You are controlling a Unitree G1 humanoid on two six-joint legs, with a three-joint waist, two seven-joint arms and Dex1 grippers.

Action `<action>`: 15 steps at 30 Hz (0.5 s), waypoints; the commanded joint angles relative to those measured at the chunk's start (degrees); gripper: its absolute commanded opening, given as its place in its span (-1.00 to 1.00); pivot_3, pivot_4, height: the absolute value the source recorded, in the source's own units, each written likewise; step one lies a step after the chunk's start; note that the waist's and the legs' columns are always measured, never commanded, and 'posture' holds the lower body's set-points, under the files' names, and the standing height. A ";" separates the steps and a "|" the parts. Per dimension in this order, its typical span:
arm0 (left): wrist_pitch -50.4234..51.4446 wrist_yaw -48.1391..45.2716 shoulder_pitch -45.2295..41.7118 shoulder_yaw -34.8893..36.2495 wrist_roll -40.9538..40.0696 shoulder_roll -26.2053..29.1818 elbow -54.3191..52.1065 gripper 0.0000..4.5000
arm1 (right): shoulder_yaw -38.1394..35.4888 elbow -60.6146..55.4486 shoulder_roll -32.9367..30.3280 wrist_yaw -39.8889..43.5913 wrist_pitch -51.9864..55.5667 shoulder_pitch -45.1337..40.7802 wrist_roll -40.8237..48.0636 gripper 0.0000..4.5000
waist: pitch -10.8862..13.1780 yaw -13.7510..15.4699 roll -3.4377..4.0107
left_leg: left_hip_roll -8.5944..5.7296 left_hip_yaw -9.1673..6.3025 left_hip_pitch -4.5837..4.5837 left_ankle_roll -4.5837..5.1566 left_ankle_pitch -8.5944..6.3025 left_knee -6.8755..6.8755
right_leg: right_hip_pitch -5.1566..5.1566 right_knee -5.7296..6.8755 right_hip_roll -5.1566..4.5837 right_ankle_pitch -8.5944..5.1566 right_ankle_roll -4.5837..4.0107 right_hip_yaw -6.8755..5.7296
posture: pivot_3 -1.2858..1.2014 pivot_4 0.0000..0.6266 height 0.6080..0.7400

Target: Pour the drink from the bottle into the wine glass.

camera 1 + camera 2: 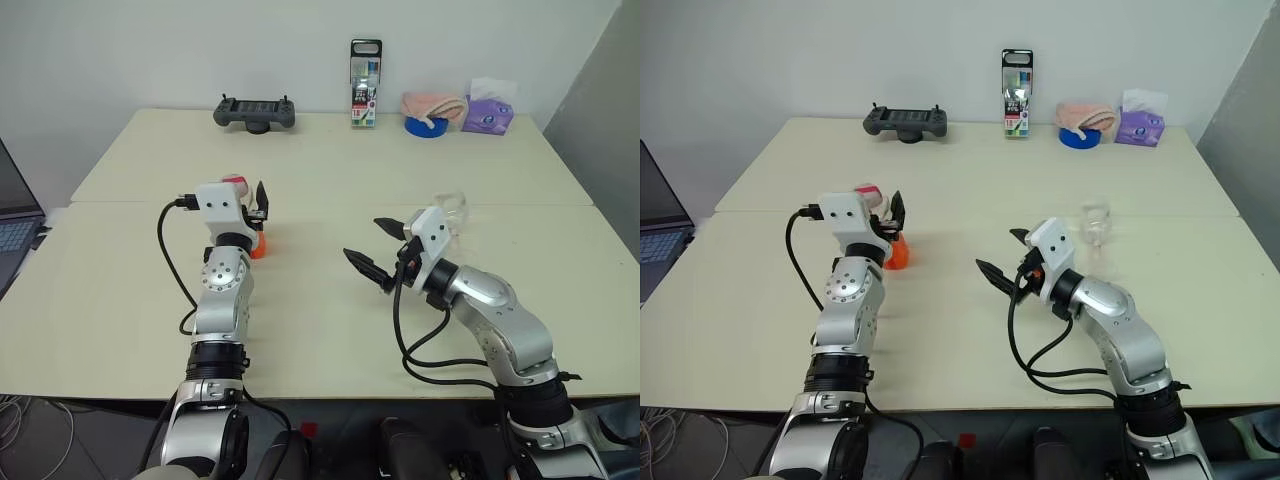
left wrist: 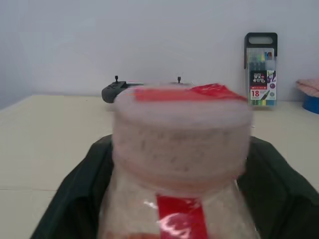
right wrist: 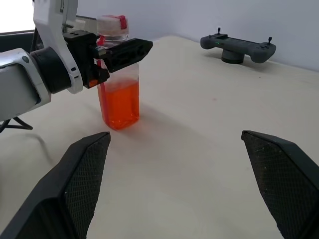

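Bottle [image 3: 117, 74] between left tool [image 3: 119, 52] fingers

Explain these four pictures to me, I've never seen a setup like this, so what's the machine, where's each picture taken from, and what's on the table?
This is a humanoid robot with two arms, each ending in a gripper with two black fingers. Two pictures come from cameras in its head, looking down over its arms. The other two come from cameras on its wrists, looking along the fingers.

The left gripper is closing around the upper part of a small clear bottle, which stands on the table. It has a whitish cap with a red strip on it and is partly filled with orange-red drink. The right gripper is open and empty.

A clear wine glass stands beyond the right arm. Along the far edge lie a dark handheld controller, an upright pack of coloured pens, a pink cloth on a blue roll, and a purple tissue pack.
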 commanded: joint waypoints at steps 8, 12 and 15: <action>3.01 -17.08 1.34 -1.66 -9.95 3.91 -9.47 -0.05 | -8.29 -11.37 -5.76 3.59 16.98 -9.13 16.60 1.00 | 0.02 -0.04 0.01 | 0.01 0.00 -0.04 -0.01 0.01 -0.01 | -0.05 0.01 0.00 0.03 -0.04 0.00 | 0.03 -0.52 1.00; 9.81 -33.06 4.05 -6.95 -18.51 8.27 -19.66 -0.05 | -11.97 -12.38 -7.05 1.52 23.39 -14.20 23.12 1.00 | 0.03 -0.06 0.01 | 0.02 -0.04 -0.10 0.00 0.00 -0.06 | -0.08 -0.01 0.00 0.06 -0.11 -0.05 | 0.03 -0.52 1.00; 16.00 -40.94 5.40 -10.64 -23.82 11.24 -26.82 -0.05 | -12.03 -12.70 -7.67 0.95 26.08 -15.79 25.79 1.00 | 0.03 -0.11 0.01 | 0.01 0.00 -0.11 0.00 0.00 -0.05 | -0.09 -0.02 0.00 0.10 -0.17 0.00 | 0.03 -0.52 1.00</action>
